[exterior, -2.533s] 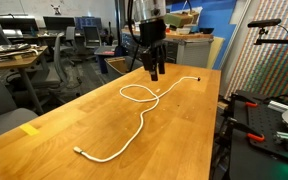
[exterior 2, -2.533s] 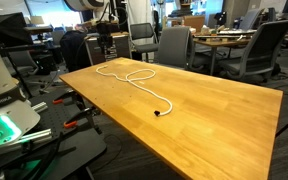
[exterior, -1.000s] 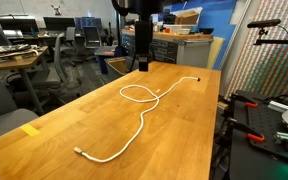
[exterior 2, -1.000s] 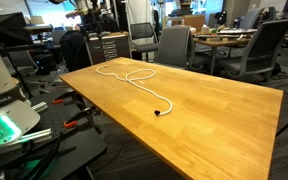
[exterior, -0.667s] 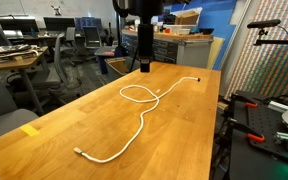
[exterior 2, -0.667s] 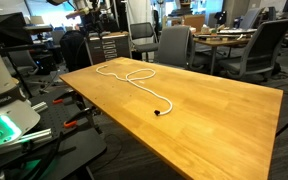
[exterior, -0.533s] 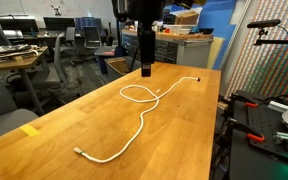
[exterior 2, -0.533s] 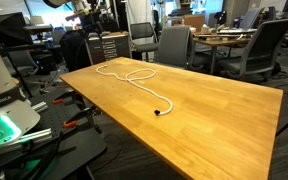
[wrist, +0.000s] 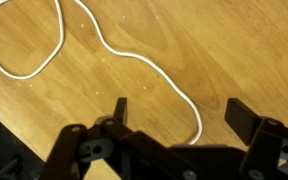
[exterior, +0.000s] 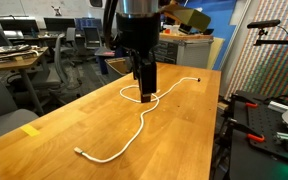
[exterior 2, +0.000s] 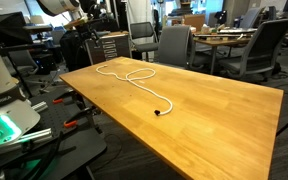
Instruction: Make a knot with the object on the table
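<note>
Surface (exterior: 44, 140) carries the cord (exterior: 140, 123) snaking across, looped up at 12 o'clock, no knot yet. Your tool (exterior: 146, 96) hangs well above the cord's tail, jaws wide apart, empty. Drop off-centre and you'll probably shove the cord away instead of pinching it.

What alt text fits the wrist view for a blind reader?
A white cord lies on a light wooden table, looping at upper left and running down between the dark fingers of the open tool at the bottom.
</note>
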`<state>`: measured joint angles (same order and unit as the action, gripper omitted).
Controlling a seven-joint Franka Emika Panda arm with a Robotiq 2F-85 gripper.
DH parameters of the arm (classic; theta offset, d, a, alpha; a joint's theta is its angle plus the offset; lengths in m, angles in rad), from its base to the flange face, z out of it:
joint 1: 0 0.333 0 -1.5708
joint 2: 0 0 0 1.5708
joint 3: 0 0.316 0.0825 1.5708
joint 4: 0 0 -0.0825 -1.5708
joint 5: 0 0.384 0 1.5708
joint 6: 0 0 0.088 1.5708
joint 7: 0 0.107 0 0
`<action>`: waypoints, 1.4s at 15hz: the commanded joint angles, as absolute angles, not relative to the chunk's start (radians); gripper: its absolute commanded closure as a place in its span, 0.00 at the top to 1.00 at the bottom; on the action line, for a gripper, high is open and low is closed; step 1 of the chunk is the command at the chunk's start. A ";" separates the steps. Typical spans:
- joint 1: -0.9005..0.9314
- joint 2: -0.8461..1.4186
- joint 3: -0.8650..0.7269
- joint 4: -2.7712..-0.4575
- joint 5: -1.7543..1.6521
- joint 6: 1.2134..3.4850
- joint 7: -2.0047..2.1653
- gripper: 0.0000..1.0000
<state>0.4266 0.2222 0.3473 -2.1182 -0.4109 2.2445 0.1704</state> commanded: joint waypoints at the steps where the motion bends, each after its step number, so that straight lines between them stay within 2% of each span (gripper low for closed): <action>1: 0.434 0.238 0.339 -2.136 -0.379 2.241 0.194 1.00; 4: 0.471 0.328 0.320 -2.124 -0.431 2.276 0.343 1.00; 12: 0.572 0.582 0.205 -1.915 -0.374 2.459 0.589 1.00; 16: 0.623 0.689 0.152 -1.794 -0.352 2.476 0.608 1.00; 17: 0.640 0.707 0.143 -1.765 -0.359 2.479 0.599 0.96; 21: 0.685 0.757 0.129 -1.672 -0.344 2.491 0.561 1.00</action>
